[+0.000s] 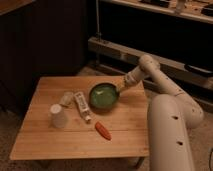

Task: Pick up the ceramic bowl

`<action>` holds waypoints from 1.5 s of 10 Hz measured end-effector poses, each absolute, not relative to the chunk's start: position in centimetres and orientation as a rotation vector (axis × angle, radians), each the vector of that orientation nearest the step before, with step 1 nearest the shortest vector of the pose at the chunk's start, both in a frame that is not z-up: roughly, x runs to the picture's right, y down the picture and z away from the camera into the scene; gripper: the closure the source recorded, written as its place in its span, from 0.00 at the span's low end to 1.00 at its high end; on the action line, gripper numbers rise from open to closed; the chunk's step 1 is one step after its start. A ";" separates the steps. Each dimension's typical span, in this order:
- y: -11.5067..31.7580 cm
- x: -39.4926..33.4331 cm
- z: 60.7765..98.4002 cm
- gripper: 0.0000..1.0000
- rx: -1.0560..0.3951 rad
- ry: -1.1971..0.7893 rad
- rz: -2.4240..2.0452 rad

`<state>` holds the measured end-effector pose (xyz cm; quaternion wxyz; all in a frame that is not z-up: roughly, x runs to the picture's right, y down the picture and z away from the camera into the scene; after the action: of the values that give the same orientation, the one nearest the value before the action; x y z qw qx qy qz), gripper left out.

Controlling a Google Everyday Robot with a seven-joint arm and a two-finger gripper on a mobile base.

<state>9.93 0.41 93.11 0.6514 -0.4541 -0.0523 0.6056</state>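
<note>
1. A wooden tabletop [127, 131] was seen across the lower left and centre of the frame, on a dim floor.
2. The ceramic bowl [102, 96], round, shallow and glossy green with a darker rim, was placed upright on the tabletop, right of centre and towards its far edge.
3. The gripper [119, 90] was held at the right-hand rim of the bowl, touching it or nearly so. Whether it was apart, together or clamped on the rim could not be told.
4. The white arm [150, 70] was stretched up from the lower right of the frame, then down and leftward to the bowl, and the robot's rounded white body [170, 132] was seen at the lower right, beside the right edge of the tabletop.
5. A white cup [58, 116] was set upside down in the left part of the tabletop, well apart from the bowl.
6. A pale tube [82, 106] was laid flat between the cup and the bowl, just left of the bowl and running from upper left to lower right.
7. A small clear object [66, 98] was seen just left of the upper end of the tube; what it was could not be made out.
8. An orange carrot [103, 130] was laid below the bowl, apart from it, near the front of the tabletop.
9. Dark shelving [165, 20] was seen behind, along the top and right of the frame.
</note>
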 end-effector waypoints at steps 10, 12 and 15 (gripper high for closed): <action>0.1 9.9 90.7 0.82 -1.040 -0.121 1.361; -0.1 10.1 90.1 0.82 -1.042 -0.120 1.358; -0.3 10.3 89.5 0.82 -1.045 -0.120 1.355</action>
<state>10.29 -0.30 89.55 0.6543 -0.4606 -0.0530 0.5974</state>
